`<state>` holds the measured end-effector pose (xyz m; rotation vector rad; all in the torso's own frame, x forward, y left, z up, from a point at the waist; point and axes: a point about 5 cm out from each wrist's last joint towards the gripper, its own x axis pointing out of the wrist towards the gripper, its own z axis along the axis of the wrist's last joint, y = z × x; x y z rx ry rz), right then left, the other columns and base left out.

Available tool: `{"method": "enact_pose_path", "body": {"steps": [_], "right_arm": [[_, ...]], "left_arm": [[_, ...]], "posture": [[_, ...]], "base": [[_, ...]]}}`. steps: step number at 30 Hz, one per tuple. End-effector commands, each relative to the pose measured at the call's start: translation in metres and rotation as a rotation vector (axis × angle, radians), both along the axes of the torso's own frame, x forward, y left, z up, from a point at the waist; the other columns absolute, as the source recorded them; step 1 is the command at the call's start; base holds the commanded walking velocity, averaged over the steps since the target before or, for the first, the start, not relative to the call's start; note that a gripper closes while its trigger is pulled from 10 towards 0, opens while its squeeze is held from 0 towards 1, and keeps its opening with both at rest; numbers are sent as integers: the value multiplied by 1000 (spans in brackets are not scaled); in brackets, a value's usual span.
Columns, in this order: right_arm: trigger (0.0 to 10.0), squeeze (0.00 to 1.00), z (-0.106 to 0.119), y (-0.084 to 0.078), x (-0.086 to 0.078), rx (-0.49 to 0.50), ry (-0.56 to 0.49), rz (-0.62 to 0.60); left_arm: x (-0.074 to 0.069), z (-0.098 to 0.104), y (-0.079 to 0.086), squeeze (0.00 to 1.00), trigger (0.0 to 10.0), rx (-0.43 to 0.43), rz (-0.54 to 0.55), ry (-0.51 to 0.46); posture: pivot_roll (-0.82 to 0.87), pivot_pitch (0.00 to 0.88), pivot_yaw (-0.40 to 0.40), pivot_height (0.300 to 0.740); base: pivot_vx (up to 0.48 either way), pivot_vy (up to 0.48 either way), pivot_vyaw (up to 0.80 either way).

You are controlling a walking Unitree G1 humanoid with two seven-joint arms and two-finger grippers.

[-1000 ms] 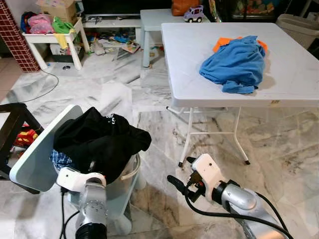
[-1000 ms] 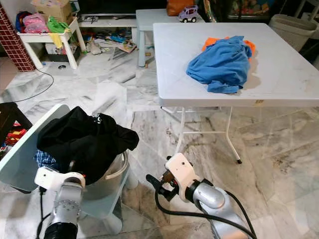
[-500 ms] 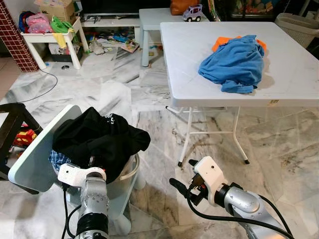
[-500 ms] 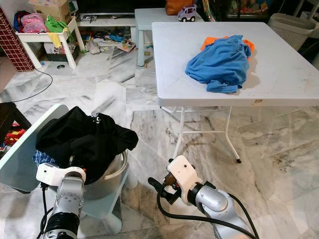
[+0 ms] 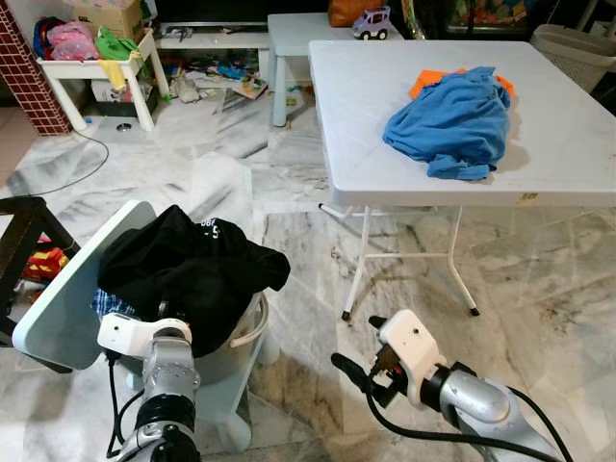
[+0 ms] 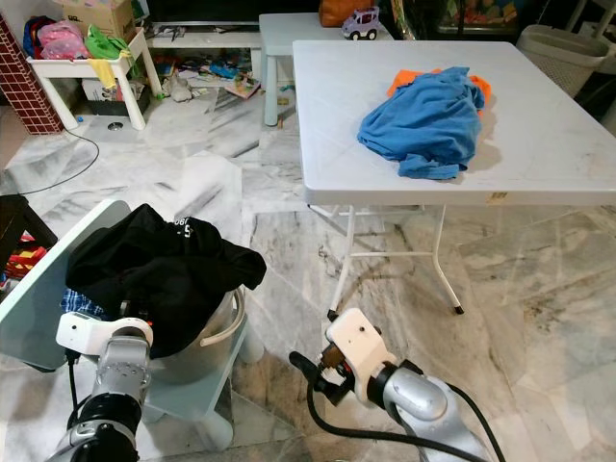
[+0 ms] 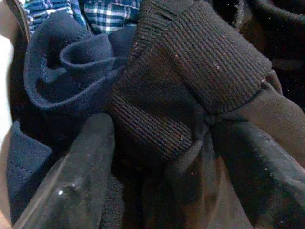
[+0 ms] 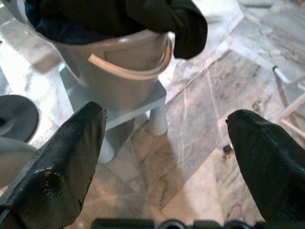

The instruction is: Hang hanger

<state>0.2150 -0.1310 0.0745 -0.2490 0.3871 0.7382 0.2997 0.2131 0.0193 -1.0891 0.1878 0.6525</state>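
Black cloth (image 5: 192, 274) is heaped over a pale laundry basket (image 5: 252, 332) at the robot's ten o'clock. The left end effector (image 7: 162, 138) is buried in that heap. Its fingers (image 7: 86, 167) are spread apart, and a ribbed black cuff (image 7: 190, 71) bulges between them without being pinched. Navy fabric (image 7: 71, 62) and a checked piece (image 7: 112, 9) lie just beyond the cuff. No hanger can be made out among these clothes.

The right end effector (image 5: 358, 346) hovers low over the marble floor (image 5: 289, 183) at about one o'clock. It is released, with its fingers (image 8: 62, 162) wide apart and nothing between them, and it points toward the basket, which sits on a pale blue stool (image 8: 138, 114).

A white folding surface (image 5: 577, 144) stands farther off at one o'clock. A crumpled blue garment (image 5: 452, 120) lies on it, over an orange cloth (image 5: 428, 85). A toy car (image 5: 372, 23) sits on a small surface at twelve o'clock. A low white surface (image 5: 96, 72) piled with bright things stands at ten o'clock, near a brick column (image 5: 24, 67).
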Motion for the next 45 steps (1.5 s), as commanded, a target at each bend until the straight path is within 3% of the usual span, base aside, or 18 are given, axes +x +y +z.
{"method": "enact_pose_path", "body": {"steps": [1, 12, 27, 36, 42, 45], "right_arm": [[10000, 0, 5, -3, -1, -3, -13, -4], [10000, 0, 2, -5, -22, -11, 36, -5], [10000, 0, 5, -7, -18, -25, 41, -1], [10000, 0, 2, -1, -15, -12, 42, -4], [10000, 0, -2, 11, -3, 20, 22, -7], [10000, 0, -3, 15, 3, 30, 12, -8]], "left_arm": [[1, 2, 2, 0, 0, -7, 15, -12], [-1, 1, 4, 0, 0, 20, 48, -17], [-5, 3, 11, 0, 0, 104, 87, -11], [-4, 11, 14, 0, 0, 268, 49, 3], [-5, 23, 23, 0, 0, 513, -20, 17], [-6, 27, 26, 0, 0, 567, -34, 16]], "posture": [[-263, 131, -27, 740], [-267, 182, -49, 740], [-268, 178, -65, 740], [-242, 161, -41, 740], [-187, 111, -12, 740], [-166, 91, -5, 740]], "base": [[0, 0, 0], [0, 0, 0], [0, 0, 0], [0, 0, 0], [0, 0, 0], [0, 0, 0]]}}
